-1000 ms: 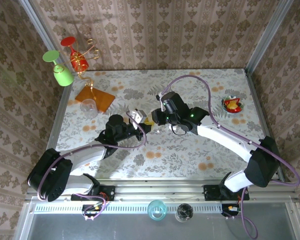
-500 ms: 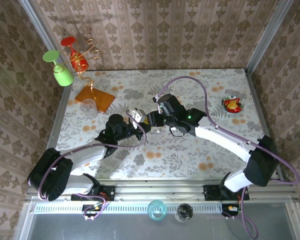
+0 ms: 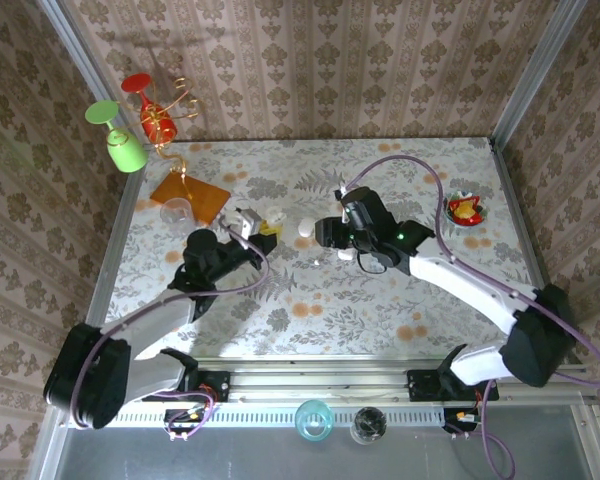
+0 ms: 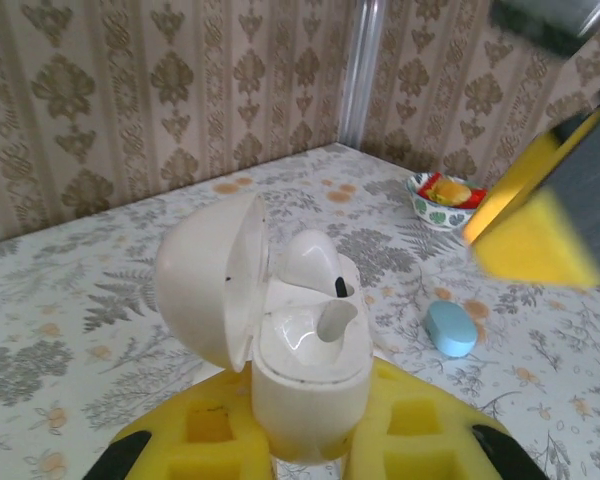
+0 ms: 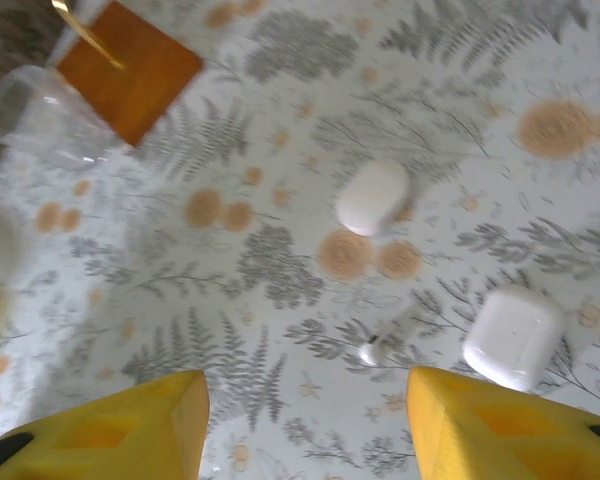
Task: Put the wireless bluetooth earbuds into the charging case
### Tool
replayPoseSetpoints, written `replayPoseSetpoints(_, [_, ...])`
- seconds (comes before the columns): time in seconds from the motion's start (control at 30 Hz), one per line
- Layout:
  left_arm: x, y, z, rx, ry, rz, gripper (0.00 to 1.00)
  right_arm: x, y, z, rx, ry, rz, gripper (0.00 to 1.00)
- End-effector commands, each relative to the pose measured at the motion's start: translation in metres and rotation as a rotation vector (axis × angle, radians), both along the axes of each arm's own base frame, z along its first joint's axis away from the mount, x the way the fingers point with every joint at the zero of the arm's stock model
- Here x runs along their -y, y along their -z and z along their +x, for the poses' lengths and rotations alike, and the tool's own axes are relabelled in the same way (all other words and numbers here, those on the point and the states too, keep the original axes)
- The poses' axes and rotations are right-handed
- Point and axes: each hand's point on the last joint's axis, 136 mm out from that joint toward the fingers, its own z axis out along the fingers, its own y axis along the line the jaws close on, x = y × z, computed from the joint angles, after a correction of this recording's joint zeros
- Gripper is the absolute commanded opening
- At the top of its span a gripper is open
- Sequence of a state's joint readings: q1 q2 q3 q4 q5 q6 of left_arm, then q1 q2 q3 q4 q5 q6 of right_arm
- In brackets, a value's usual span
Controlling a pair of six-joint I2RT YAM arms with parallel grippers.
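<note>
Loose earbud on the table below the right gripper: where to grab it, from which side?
Come straight down with the right gripper and pinch the earbud across its small rounded body. It lies flat on the table; the square white case sits close beside it, so a side approach looks crowded.

The left arm (image 3: 150,325) and right arm (image 3: 465,285) match: smooth white tubes, bulky black joints, a purple cable (image 3: 392,158) looping alongside each. A green light (image 3: 400,237) dots the right one's wrist. The left gripper (image 4: 310,410) and right gripper (image 5: 305,430) wear blocky yellow fingers.
</note>
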State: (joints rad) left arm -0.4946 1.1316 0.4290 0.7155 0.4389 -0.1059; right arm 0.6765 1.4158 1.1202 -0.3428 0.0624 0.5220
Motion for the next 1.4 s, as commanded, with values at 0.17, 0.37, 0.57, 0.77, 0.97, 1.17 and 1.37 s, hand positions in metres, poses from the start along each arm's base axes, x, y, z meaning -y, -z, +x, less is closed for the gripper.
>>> replayPoseSetpoints(0.17, [-0.024,-0.02,-0.015,0.056,-0.064,-0.016,0.1,-0.032,0.089,0.008,-0.277,-0.138,-0.131,0.55])
replayPoseSetpoints(0.37, [-0.028,-0.021,-0.024,0.064,-0.063,-0.02,0.1,-0.052,0.127,0.025,-0.34,-0.199,-0.171,0.55])
replayPoseSetpoints(0.57, [-0.032,-0.02,-0.029,0.065,-0.071,-0.021,0.1,-0.054,0.152,0.04,-0.385,-0.222,-0.188,0.56])
replayPoseSetpoints(0.77, [-0.03,-0.018,-0.029,0.067,-0.065,-0.009,0.1,-0.056,0.171,0.04,-0.426,-0.263,-0.197,0.57])
replayPoseSetpoints(0.97, [-0.025,-0.018,-0.028,0.068,-0.049,-0.005,0.1,-0.048,0.178,0.027,-0.458,-0.275,-0.213,0.54])
replayPoseSetpoints(1.17, [-0.021,-0.017,-0.025,0.068,-0.038,-0.005,0.1,-0.041,0.174,0.009,-0.475,-0.272,-0.208,0.54])
replayPoseSetpoints(1.37, [-0.018,-0.016,-0.024,0.066,-0.035,-0.01,0.1,-0.042,0.167,-0.005,-0.488,-0.276,-0.191,0.49])
